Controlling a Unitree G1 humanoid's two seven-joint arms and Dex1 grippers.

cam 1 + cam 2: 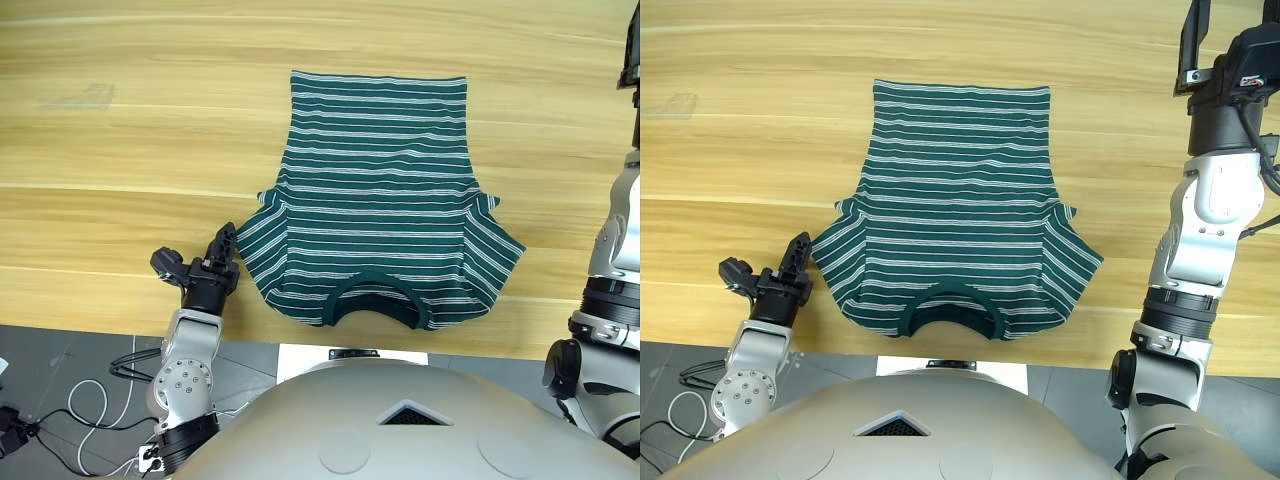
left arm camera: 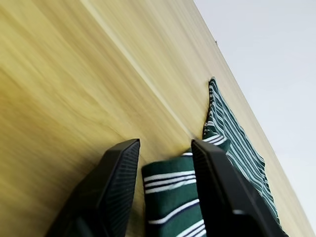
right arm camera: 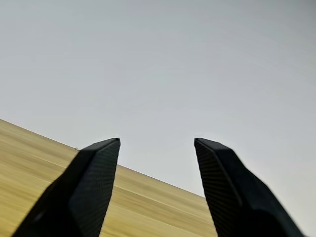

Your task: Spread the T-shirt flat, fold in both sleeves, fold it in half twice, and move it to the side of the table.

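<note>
A dark green T-shirt with white stripes [image 1: 378,190] lies spread on the wooden table [image 1: 120,150], its collar [image 1: 380,300] toward me and its hem at the far side. Both short sleeves stick out at the sides. My left gripper [image 1: 229,238] sits low at the tip of the shirt's left sleeve [image 1: 258,232]. In the left wrist view that gripper [image 2: 165,144] is open and the sleeve corner [image 2: 170,192] lies between its fingers. My right gripper [image 1: 1193,45] is raised high off to the right of the shirt, open and holding nothing [image 3: 157,141].
The table's near edge [image 1: 100,318] runs just in front of the collar. Beyond it, grey floor with loose cables [image 1: 90,400] lies at the lower left. Bare wood stretches left of the shirt and behind its hem.
</note>
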